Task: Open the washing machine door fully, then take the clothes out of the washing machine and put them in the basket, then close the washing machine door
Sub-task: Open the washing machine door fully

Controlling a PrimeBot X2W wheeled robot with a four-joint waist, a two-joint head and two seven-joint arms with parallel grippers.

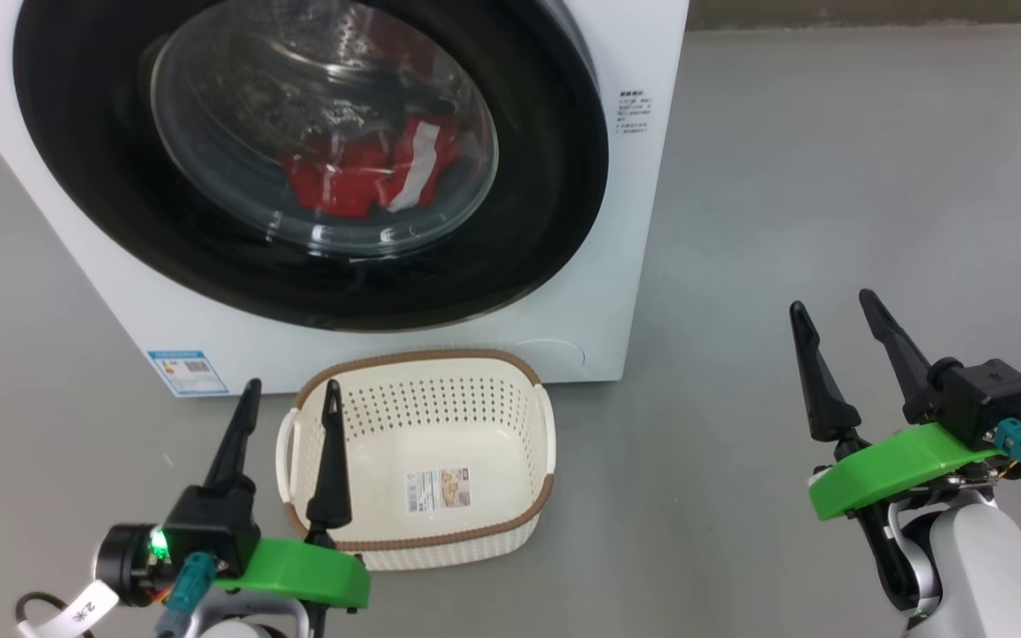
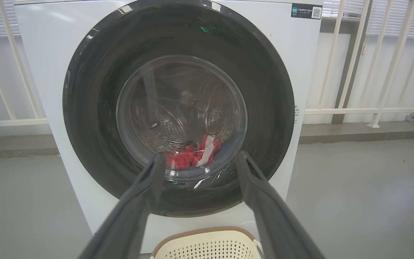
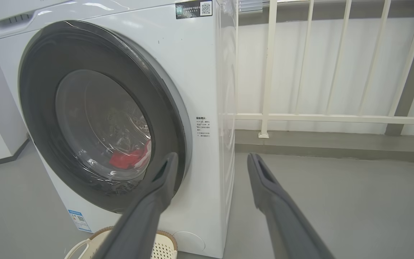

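Note:
The white washing machine [image 1: 617, 230] stands ahead with its round black door [image 1: 120, 204] closed. Through the glass window I see the red and white clothes [image 1: 369, 173] lying low in the drum; they also show as clothes [image 2: 192, 154] and clothes [image 3: 129, 158] in the wrist views. The cream basket [image 1: 475, 540] with a brown rim sits empty on the floor just in front of the machine. My left gripper [image 1: 292, 390] is open at the basket's left edge. My right gripper [image 1: 834, 301] is open, off to the right over bare floor, well clear of the door.
Grey floor [image 1: 830, 159] spreads to the right of the machine. A white railing [image 3: 318, 117] and a low kerb run behind and to the right. A blue label sticker [image 1: 187, 372] marks the machine's lower left front.

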